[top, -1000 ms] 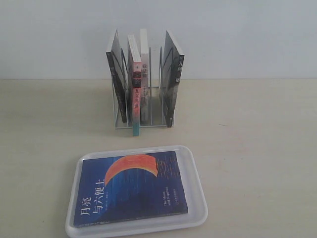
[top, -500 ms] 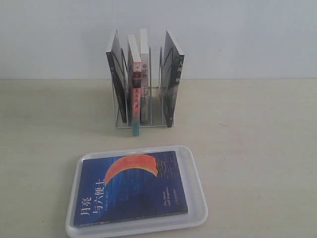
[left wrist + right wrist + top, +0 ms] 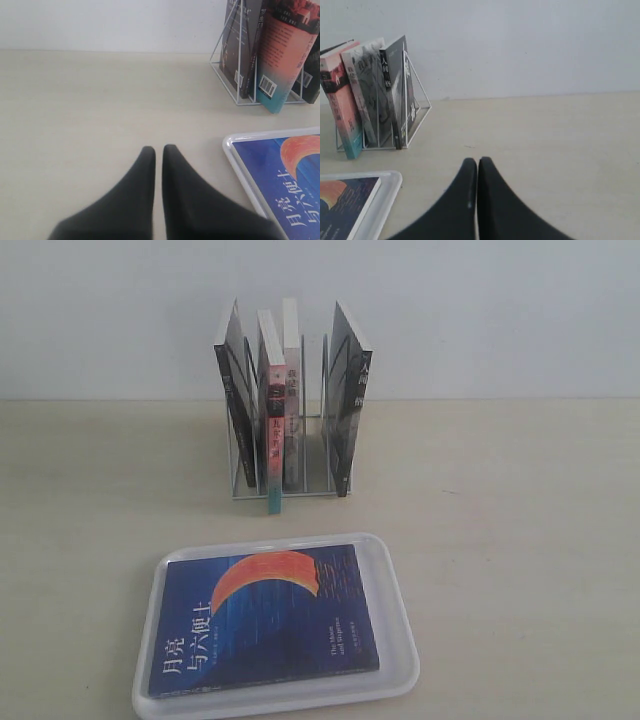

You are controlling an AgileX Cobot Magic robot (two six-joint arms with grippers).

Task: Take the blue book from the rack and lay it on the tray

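The blue book (image 3: pixel 268 620) with its orange-red crescent lies flat, cover up, inside the white tray (image 3: pixel 400 615) near the table's front; both also show in the left wrist view as the book (image 3: pixel 287 187) and the tray (image 3: pixel 235 155). The white wire rack (image 3: pixel 320 455) stands behind it at the back, holding several upright books. Neither gripper appears in the exterior view. My left gripper (image 3: pixel 158 149) is shut and empty over bare table, beside the tray. My right gripper (image 3: pixel 477 161) is shut and empty, away from the tray (image 3: pixel 385 202) and the rack (image 3: pixel 417 107).
In the rack stand a red-and-teal-spined book (image 3: pixel 271 430), black-covered books (image 3: pixel 348 415) and a pale one (image 3: pixel 292 390). A white wall rises just behind the rack. Light wooden tabletop (image 3: pixel 520 540) spreads to both sides.
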